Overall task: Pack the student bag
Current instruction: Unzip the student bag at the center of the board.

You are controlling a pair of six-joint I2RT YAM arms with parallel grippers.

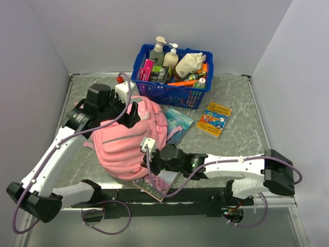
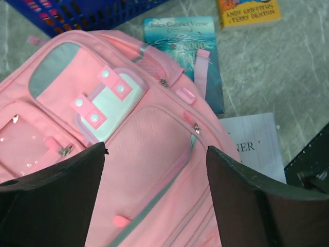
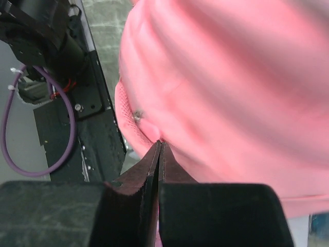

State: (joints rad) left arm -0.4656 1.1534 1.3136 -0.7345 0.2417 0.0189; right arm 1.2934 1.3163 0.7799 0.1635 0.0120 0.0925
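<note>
The student bag (image 1: pixel 126 141), a soft pink backpack, lies front-up at the table's near left. In the left wrist view its grey-white patch (image 2: pixel 110 105) and front zip pockets (image 2: pixel 154 149) show. My left gripper (image 1: pixel 134 114) hovers over the bag's front, open and empty, with the jaws wide apart (image 2: pixel 154 180). My right gripper (image 1: pixel 154 163) is at the bag's near right edge. In the right wrist view its jaws are pressed together (image 3: pixel 160 143) on a pink zip pull (image 3: pixel 150 128) beside a metal slider (image 3: pixel 137 116).
A blue plastic basket (image 1: pixel 172 92) of bottles stands behind the bag. A teal book (image 1: pixel 180 121) lies partly under the bag's right side, and a yellow book (image 1: pixel 215 119) lies further right. Another book (image 1: pixel 154 188) pokes out under the bag's near edge. The black arm mount (image 1: pixel 195 195) runs along the front.
</note>
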